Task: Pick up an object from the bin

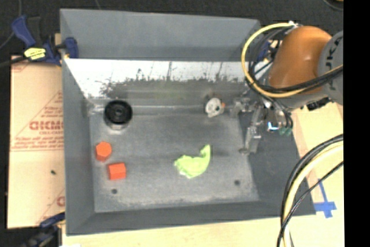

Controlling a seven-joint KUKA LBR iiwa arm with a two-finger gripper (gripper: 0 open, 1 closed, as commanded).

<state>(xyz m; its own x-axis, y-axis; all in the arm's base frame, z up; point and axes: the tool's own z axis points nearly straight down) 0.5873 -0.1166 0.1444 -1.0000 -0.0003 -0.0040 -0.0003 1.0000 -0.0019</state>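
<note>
My gripper (pixel 252 137) hangs over the right side of the bin, close to the right wall, with nothing seen in it. A small whitish round thing (pixel 214 107) lies to its left near the back wall. A lime-green crumpled soft piece (pixel 193 163) lies lower left of the gripper, on the bin floor's middle front. Neither touches the gripper.
On the left side of the bin lie a black round cap-like thing (pixel 117 113), an orange hexagonal block (pixel 103 151) and a red cube (pixel 117 171). The arm with its orange cover and yellow cables reaches in over the right rim.
</note>
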